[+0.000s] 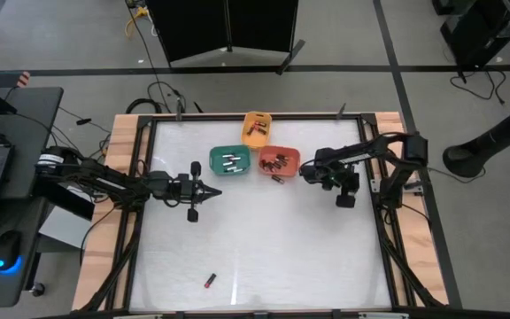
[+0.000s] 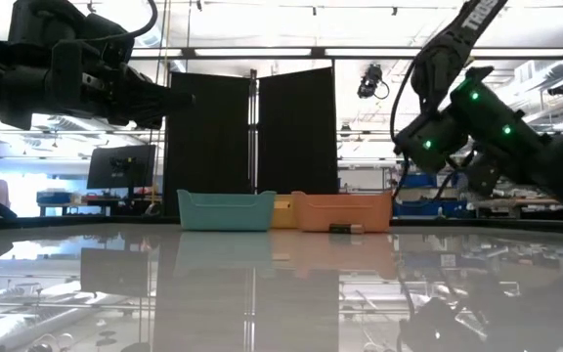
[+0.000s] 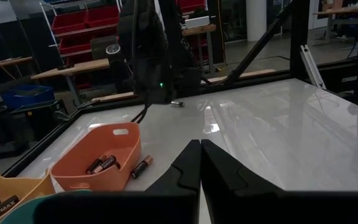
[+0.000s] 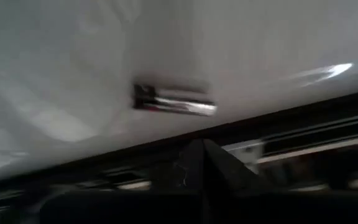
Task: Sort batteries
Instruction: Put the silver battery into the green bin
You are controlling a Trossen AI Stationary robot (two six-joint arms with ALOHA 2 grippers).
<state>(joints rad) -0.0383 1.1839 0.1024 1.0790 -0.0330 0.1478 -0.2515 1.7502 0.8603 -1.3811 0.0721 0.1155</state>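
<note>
A silvery battery (image 4: 174, 102) lies on the table at twelve o'clock from the clenched, empty right gripper (image 4: 202, 149); the left gripper (image 3: 200, 163) is clenched too.

— What stands ahead of the left gripper (image 1: 212, 191)?
— The green bin (image 1: 229, 161), orange bin (image 1: 278, 160) and yellow bin (image 1: 256, 128), clustered just beyond its shut fingertips; a battery (image 1: 282, 178) lies beside the orange one.
— And free room?
— Bare tabletop (image 1: 264, 239) between it and the right gripper (image 1: 306, 171); behind, one stray red battery (image 1: 210, 281), seemingly well clear.
</note>
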